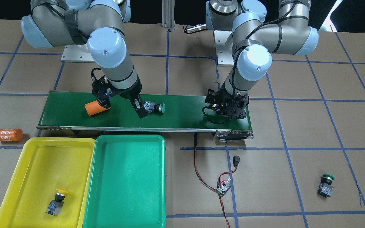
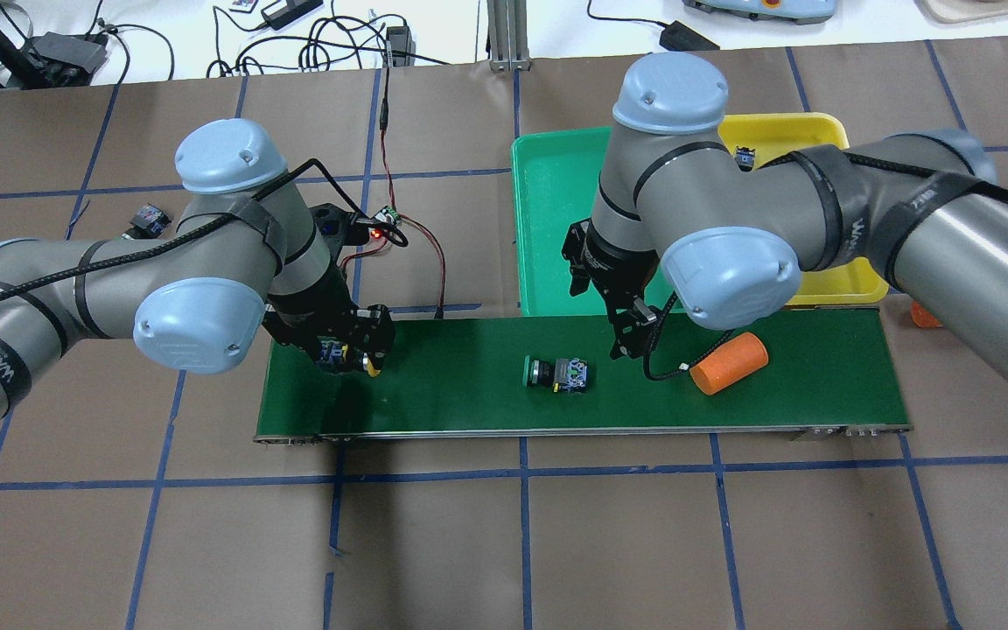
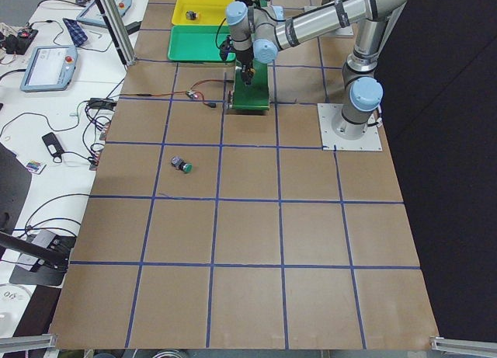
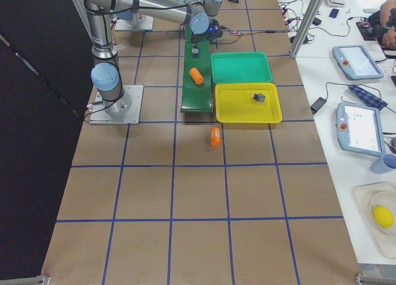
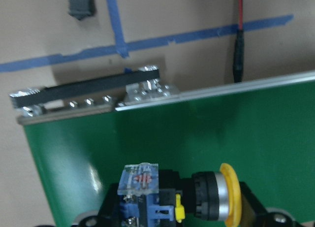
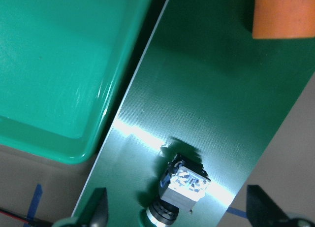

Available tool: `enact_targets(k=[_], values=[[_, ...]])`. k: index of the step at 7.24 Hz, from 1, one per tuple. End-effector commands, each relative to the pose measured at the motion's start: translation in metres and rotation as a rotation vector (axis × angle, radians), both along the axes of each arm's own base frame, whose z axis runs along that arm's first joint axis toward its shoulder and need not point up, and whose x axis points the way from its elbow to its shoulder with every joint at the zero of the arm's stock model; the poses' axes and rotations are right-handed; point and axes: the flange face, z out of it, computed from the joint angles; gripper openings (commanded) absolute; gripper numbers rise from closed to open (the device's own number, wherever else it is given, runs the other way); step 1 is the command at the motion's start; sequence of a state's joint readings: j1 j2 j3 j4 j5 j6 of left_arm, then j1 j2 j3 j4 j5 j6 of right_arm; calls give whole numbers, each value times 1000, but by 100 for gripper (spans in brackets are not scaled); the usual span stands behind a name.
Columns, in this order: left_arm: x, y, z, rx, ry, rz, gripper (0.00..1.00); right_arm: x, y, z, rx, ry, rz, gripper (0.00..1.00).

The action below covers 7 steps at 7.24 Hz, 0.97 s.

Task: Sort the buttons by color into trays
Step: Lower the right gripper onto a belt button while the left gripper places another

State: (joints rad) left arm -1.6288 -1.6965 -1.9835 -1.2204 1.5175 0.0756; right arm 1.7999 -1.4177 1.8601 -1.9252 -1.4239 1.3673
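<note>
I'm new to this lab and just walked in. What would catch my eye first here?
The left gripper clamps a yellow button over one end of a dark green belt. Mid-belt, the right gripper hangs open by a green button, with an orange cylinder close by.

- Brown board (image 3: 248, 241) covers the whole table, and blue tape lines (image 3: 311, 201) cross it into a grid of squares.
- In the exterior left view, a white bench (image 3: 23, 102) runs along 9 o'clock with a teach pendant (image 3: 48, 67) on it. Blackness (image 3: 458, 140) fills 3 o'clock.
- In the overhead view, an aluminium post (image 2: 507, 35) stands at 12 o'clock, with black cables (image 2: 320, 44) at 11 o'clock.
</note>
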Motion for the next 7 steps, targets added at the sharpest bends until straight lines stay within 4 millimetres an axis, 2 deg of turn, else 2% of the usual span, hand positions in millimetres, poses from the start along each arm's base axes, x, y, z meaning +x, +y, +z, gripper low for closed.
enact_targets(k=[1, 2, 3, 4, 5, 6, 7], values=[[-1, 1, 3, -5, -12, 66, 100, -6, 32, -34, -32, -19, -15, 100], [6, -7, 13, -27, -11, 85, 100, -9, 33, -38, -28, -18, -28, 100], [20, -24, 34, -65, -11, 115, 100, -10, 33, -37, -31, -11, -29, 100], [57, -50, 59, -74, -11, 184, 100, -9, 32, -43, -20, -10, -26, 100], [112, -77, 67, -59, -12, 270, 100, -9, 28, -49, -14, -12, -22, 100], [156, -101, 64, -70, -13, 326, 100, -9, 26, -53, -24, -9, -26, 100], [202, -121, 53, -66, -2, 332, 100, -9, 27, -62, -13, -3, -26, 100]])
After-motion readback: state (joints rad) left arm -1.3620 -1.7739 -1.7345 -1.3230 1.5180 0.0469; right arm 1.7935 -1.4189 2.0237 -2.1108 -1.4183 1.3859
